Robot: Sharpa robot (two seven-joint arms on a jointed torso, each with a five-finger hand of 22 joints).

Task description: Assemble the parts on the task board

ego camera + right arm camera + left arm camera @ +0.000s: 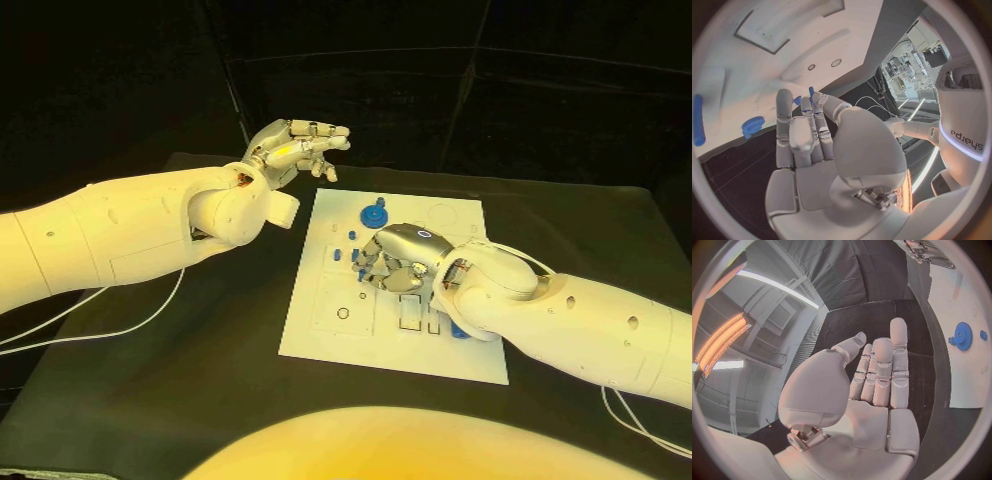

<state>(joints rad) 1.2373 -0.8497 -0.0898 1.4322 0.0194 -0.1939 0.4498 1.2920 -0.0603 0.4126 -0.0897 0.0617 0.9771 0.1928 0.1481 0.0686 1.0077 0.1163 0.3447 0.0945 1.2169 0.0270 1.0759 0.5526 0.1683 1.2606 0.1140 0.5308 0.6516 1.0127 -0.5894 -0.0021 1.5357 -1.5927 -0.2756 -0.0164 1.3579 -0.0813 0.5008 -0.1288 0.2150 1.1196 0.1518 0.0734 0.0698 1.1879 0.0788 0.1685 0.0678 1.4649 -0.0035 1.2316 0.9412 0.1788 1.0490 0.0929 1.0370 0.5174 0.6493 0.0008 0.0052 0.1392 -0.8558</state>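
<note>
The white task board (pixel 325 335) sits mid-table with black tabletop (pixel 173 390) free all round it, and the left hand (pixel 296 147) hovers off its far left corner, fingers apart, holding nothing. The right hand (pixel 395 260) hangs low over the board's middle, just this side of the blue gear (pixel 375 213). The right wrist view catches a small blue peg (pixel 811 92) at its fingertips (pixel 784 98); whether it's actually pinched, I can't tell.

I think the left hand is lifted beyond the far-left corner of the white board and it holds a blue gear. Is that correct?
Not quite. The left hand is indeed lifted beyond the far-left corner of the task board, but it holds nothing: the left wrist view shows its fingers bare. The blue gear lies on the board.
</note>
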